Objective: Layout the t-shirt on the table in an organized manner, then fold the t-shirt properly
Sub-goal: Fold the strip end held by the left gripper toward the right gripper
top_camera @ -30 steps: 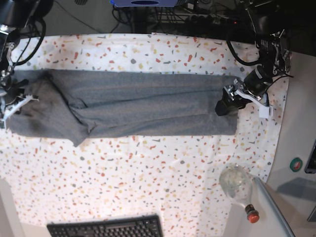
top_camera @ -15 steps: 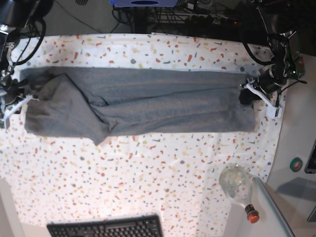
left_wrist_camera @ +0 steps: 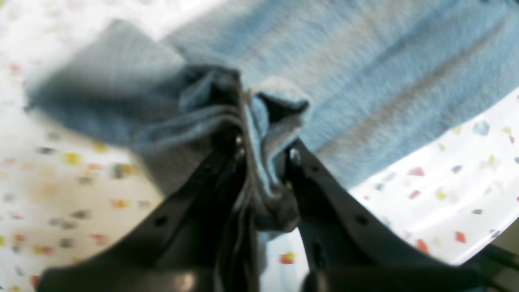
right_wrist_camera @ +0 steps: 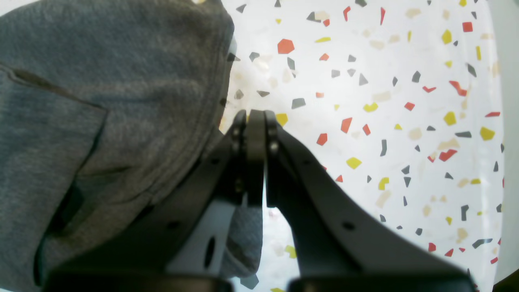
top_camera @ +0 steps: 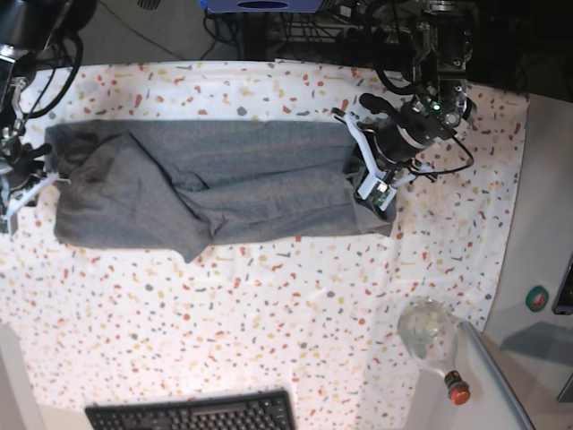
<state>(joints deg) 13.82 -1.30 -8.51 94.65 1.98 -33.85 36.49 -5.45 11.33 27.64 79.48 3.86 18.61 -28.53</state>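
Soft, limp heather-grey cotton t-shirt (top_camera: 224, 184) on the speckled white desk (top_camera: 269, 313): left fingers (left_wrist_camera: 263, 158) pinch its bunched edge, right fingers (right_wrist_camera: 255, 121) closed, empty; grip hems.

Near cloth: the table (top_camera: 269, 313) is bare between the t-shirt (top_camera: 224, 188) and the keyboard (top_camera: 192, 414); free passage.
Far strip: bare cloth above the t-shirt; free.
Right side: bare past the left gripper (top_camera: 367, 184), whose arm overhangs the t-shirt's end.
Near right corner: glass bottle (top_camera: 431, 339) lies there, blocking.
Left edge: right gripper (top_camera: 20, 193) stands beside the t-shirt's end.
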